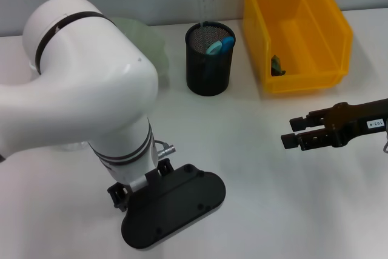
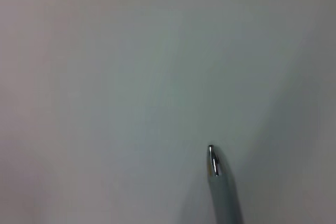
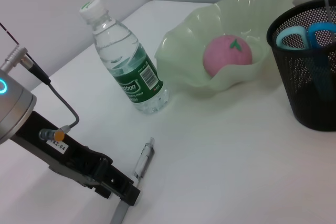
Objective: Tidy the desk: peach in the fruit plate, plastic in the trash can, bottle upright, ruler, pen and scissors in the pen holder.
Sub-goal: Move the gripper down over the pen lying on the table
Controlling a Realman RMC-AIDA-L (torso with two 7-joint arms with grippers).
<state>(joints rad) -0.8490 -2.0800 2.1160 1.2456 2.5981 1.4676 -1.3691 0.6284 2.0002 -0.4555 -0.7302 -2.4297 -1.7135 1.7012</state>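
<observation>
The yellow bin (image 1: 297, 28) holds the plastic, the bowl (image 3: 226, 72) the peach (image 3: 227, 55), and the bottle (image 3: 123, 61) stands upright. Only 1 item remains: the silver pen (image 3: 142, 162), lying on the desk near the bottle. The left gripper (image 3: 123, 192) is low at it, apparently to pick it up; I cannot tell its grip. The right gripper (image 1: 292, 133) hovers, fingers slightly parted, holding nothing.

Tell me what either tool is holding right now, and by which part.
The left tool is at the middle of the pen, but a firm grip cannot be told. The right tool is open and empty.
</observation>
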